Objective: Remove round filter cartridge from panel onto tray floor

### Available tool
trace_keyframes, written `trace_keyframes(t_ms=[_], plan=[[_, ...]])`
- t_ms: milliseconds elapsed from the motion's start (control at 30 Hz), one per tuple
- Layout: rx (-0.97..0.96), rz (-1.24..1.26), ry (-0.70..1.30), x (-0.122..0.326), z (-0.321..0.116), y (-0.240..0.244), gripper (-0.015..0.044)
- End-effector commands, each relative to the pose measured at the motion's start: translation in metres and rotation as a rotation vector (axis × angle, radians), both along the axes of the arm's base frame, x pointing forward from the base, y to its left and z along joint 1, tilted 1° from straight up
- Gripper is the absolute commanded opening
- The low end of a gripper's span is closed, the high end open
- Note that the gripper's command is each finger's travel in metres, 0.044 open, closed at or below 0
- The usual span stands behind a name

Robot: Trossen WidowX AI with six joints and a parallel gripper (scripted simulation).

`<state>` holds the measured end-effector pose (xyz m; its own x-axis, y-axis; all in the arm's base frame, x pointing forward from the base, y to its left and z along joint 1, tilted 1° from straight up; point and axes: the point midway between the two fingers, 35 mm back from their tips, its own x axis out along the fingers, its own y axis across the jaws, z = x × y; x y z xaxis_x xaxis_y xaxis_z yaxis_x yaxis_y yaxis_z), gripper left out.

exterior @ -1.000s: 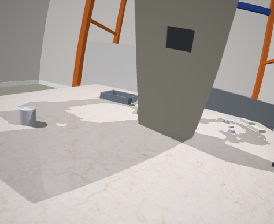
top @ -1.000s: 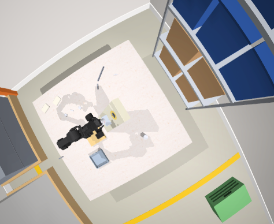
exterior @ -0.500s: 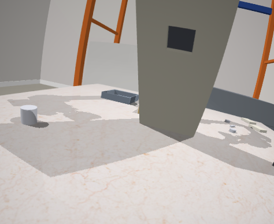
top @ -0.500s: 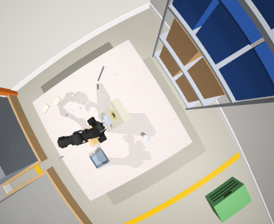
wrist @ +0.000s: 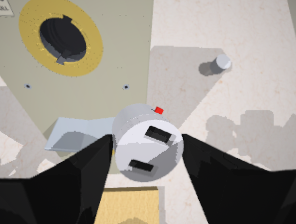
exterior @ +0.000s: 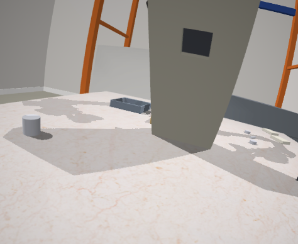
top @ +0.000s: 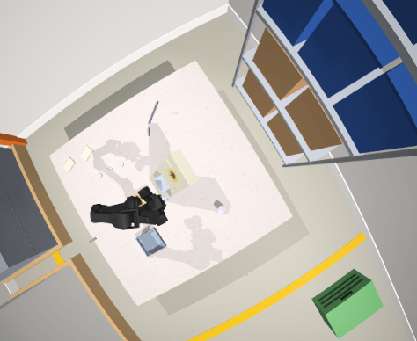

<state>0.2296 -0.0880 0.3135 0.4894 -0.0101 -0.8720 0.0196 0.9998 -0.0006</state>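
The round filter cartridge [wrist: 149,156] is pale grey with two dark slots on its face and a small red mark at its side. My gripper [wrist: 146,139] is shut on it, a finger on either side. The cartridge is out of the service panel [top: 179,187] [exterior: 191,94] [wrist: 107,60], whose yellow ring [top: 169,170] [wrist: 30,25] surrounds an empty dark socket [wrist: 62,40]. In the top view the arm [top: 124,216] reaches between panel and tray, and the cartridge is hard to make out. The blue-grey tray [top: 151,242] [exterior: 125,107] is empty.
A pale blue ledge [top: 160,184] [wrist: 82,131] juts from the panel's lower part. A tan block [wrist: 131,204] lies below the gripper. A grey cylinder [top: 220,207] [exterior: 31,126] [wrist: 222,63] stands beyond the panel. A dark bent rod [top: 151,115] and small pale blocks [top: 69,164] lie farther off.
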Motion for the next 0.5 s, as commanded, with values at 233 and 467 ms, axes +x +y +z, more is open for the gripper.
trace_keyframes(t_ms=[233, 467], plan=[[-0.001, -0.218, 0.004, -0.011, -0.009, -0.036, 0.0000], [-0.004, -0.425, 0.004, -0.028, -0.017, -0.070, 0.0000]])
